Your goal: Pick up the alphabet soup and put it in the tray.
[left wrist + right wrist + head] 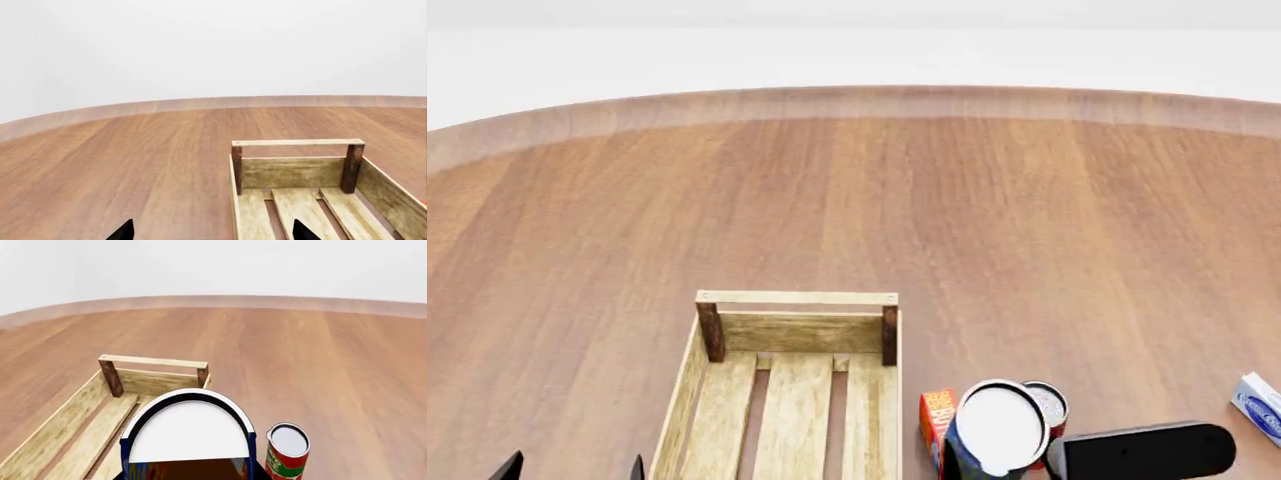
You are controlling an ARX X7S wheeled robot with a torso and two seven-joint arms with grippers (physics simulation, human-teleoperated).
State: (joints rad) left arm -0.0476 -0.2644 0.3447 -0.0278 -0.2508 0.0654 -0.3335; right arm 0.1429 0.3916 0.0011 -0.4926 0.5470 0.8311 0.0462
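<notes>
The right gripper (994, 470) has the alphabet soup (1001, 428) pinched between its jaws; from where I stand the can looks clear of the wooden table (961, 200), its white top facing up and tipped a little, and it fills the near field of the right wrist view. So the can's long axis runs roughly upright, a touch off vertical.

What matters now is where the tray (794, 300) lies from that loaded gripper: it sits just beside it, toward the robot's left, its long side running away from the robot. The near wall of the crate is between the can and the slatted floor, so I judge the can must travel sideways over that wall before it comes down.

A smaller red-and-green can (1050, 402) stands close on the far side of the soup, and an orange box (936, 418) stands between the soup and the crate.

The left gripper (212, 231) hangs over the crate's other side, jaws spread and holding nothing. The right arm is plainly the one to finish this.
</notes>
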